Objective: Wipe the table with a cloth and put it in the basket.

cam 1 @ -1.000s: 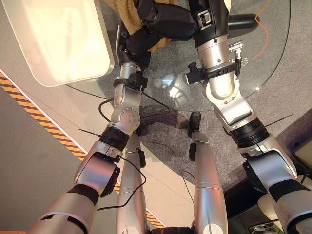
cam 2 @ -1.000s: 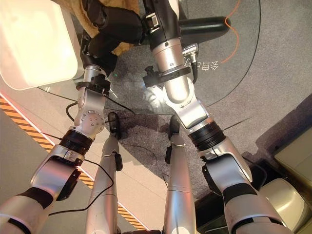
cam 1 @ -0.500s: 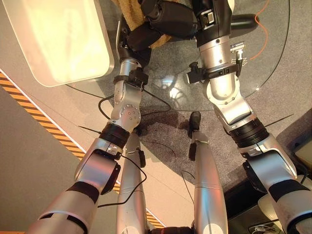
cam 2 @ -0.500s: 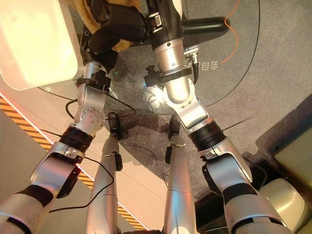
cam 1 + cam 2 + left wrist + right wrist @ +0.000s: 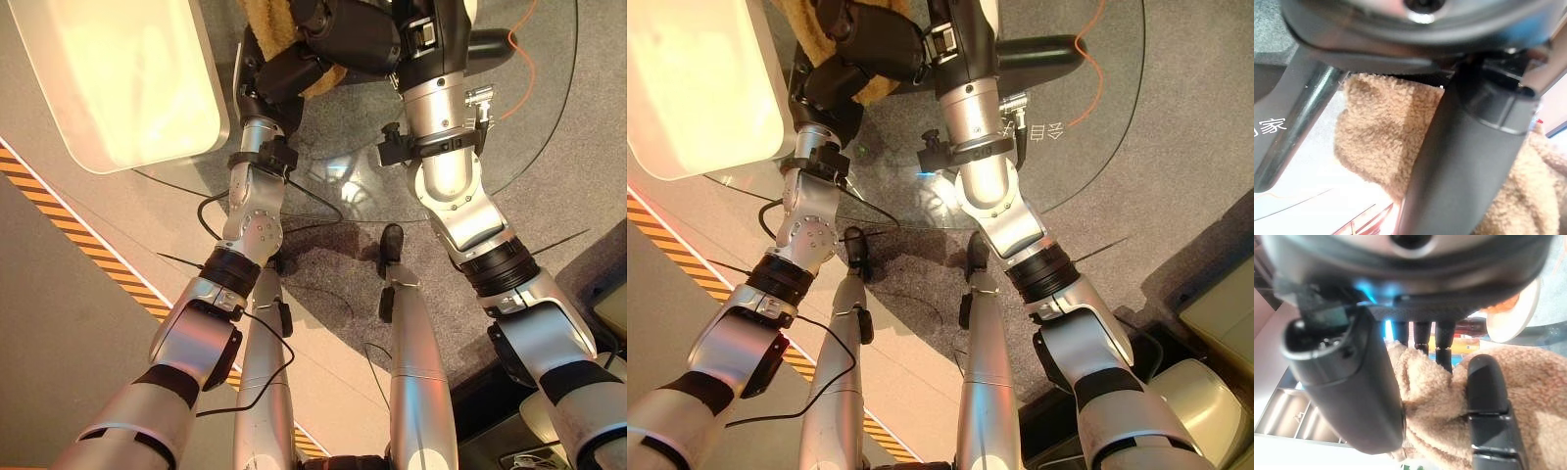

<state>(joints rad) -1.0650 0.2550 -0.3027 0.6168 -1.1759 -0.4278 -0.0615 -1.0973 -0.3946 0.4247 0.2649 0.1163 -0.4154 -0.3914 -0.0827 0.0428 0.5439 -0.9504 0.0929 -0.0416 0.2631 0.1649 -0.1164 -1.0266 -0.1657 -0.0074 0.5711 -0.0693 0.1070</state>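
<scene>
From the head cameras I look down through a round glass table (image 5: 534, 147), the biggest thing in front of me, with grey carpet (image 5: 598, 186) under it and a yellow-and-black hazard stripe (image 5: 93, 257) running along the floor to my left. On the table's left part sits a large white rounded-corner tray or bin (image 5: 118, 78); I cannot tell more about what it is. A black cylinder-shaped object (image 5: 1048, 49) lies at the far side of the glass, with a thin orange cable (image 5: 1095, 69) trailing past it. The tan fleecy cloth (image 5: 269, 24) is held up above the glass at the far edge of my view, beside the white tray, and both hands are on it. My right hand (image 5: 1449, 347) holds up the cloth with a fold of cloth bunched between fingers and thumb. My left hand (image 5: 284, 73) lies just beside the right one over the cloth; in its wrist view the fingers are hidden, so I cannot tell its grip.
</scene>
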